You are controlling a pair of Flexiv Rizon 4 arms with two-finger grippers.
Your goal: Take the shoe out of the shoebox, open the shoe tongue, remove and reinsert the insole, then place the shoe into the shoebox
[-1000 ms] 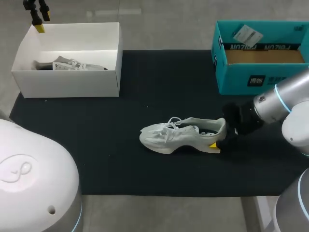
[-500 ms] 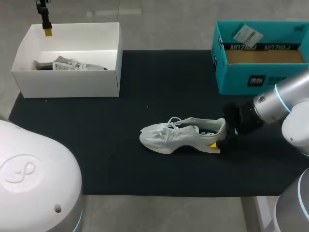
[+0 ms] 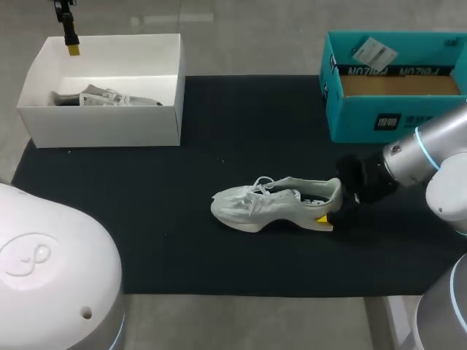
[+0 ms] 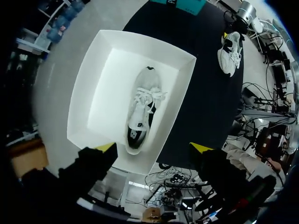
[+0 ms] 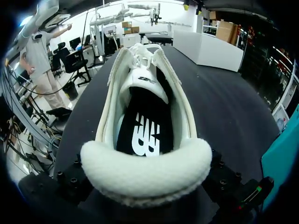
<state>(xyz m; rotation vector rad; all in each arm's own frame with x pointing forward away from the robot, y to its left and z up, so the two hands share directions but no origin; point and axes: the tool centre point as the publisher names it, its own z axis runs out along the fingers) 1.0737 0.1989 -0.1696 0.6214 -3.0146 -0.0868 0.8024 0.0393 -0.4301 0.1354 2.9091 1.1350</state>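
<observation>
Right gripper [image 3: 330, 212] is closed on the heel of the shoe [image 3: 276, 203], which lies on its sole on the black mat [image 3: 219, 124], toe toward the left side; one yellow tip shows against the near side of the heel. Behind that arm stands the teal box [image 3: 365, 109], off the mat's far right corner. At the far left corner stands the white box [image 3: 102, 124] with a second shoe [image 3: 102, 96] inside. The left gripper [image 3: 71, 44] hangs above that box's far rim.

From the left wrist, the left gripper [image 4: 153, 147] is spread wide with nothing between its tips. Under it is the white box [image 4: 110, 84], the second shoe [image 4: 142, 109] lying lengthwise inside, its heel end nearest the gripper. The shoe [image 4: 230, 53] on the mat shows well beyond the box.

From the right wrist, the shoe [image 5: 145, 172] fills the space ahead, heel collar wedged between the gripper's black finger mounts, toe pointing away. Its tongue lies over the far end of the opening and the dark insole [image 5: 145, 133] sits in place. The yellow tips are hidden by the heel.
</observation>
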